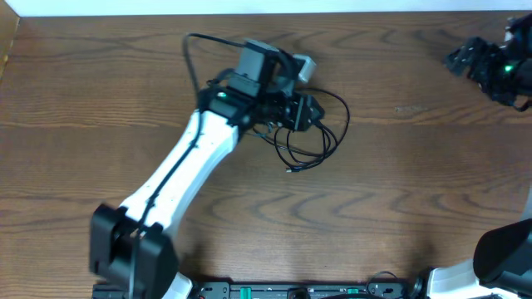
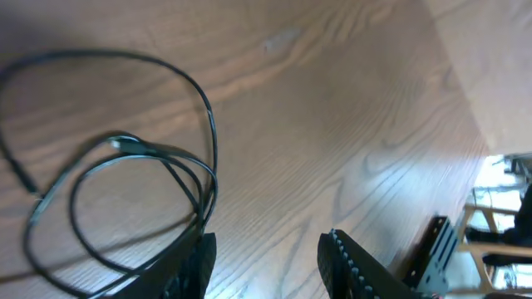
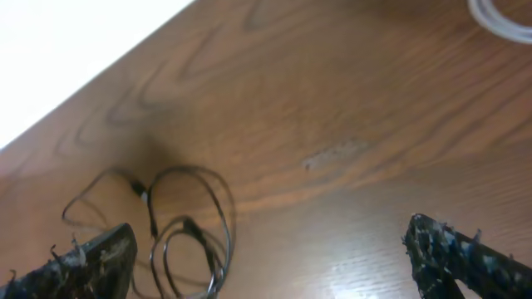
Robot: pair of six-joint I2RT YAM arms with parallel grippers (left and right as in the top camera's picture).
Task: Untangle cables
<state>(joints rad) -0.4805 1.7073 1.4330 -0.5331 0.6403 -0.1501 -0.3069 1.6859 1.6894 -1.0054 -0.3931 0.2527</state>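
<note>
One black cable [image 1: 346,116], loose loops, plug tip pts lower-left overhead

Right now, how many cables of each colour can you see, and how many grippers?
Black cable: 1
White cable: 1 (only a loop at the edge of the right wrist view)
Grippers: 2, the left gripper and the right gripper
Total: 4
</note>
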